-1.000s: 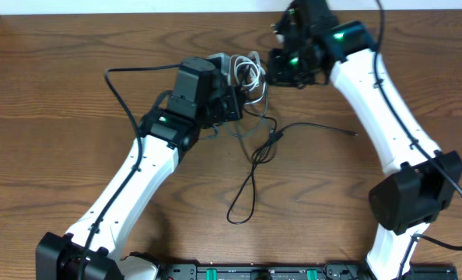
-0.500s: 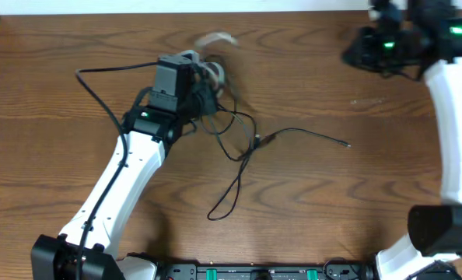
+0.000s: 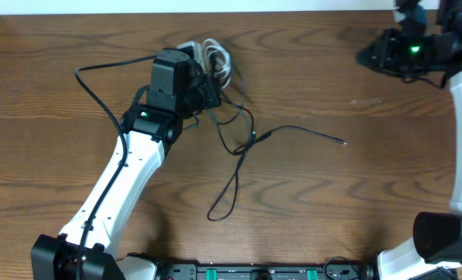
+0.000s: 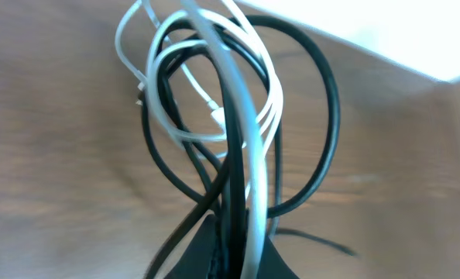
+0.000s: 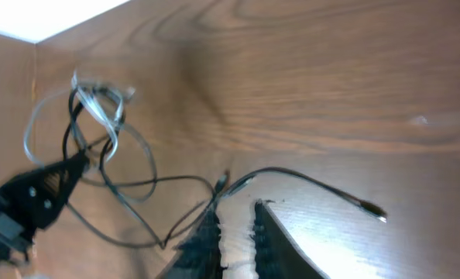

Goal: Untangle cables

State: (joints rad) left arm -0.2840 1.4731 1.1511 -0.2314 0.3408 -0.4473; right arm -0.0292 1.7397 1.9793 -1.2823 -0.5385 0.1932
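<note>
both the white cable [image 4: 242,116] and looped black cables [image 4: 334,108] sit pinched in the left fingers [image 4: 201,256], likely as an anchor; right fingers [image 5: 284,244], narrowly parted and empty, hover over the counter [image 5: 331,85]

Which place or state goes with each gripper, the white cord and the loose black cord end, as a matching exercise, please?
1 left gripper
2 right gripper
3 white cord
4 black cord end

A lying loose, right of the tangled cords
B open, empty, far right
C in loops at the far side of the tangled cords
D shut on the tangled cords

Pairs: 1-D, 2-B, 3-C, 4-A
</note>
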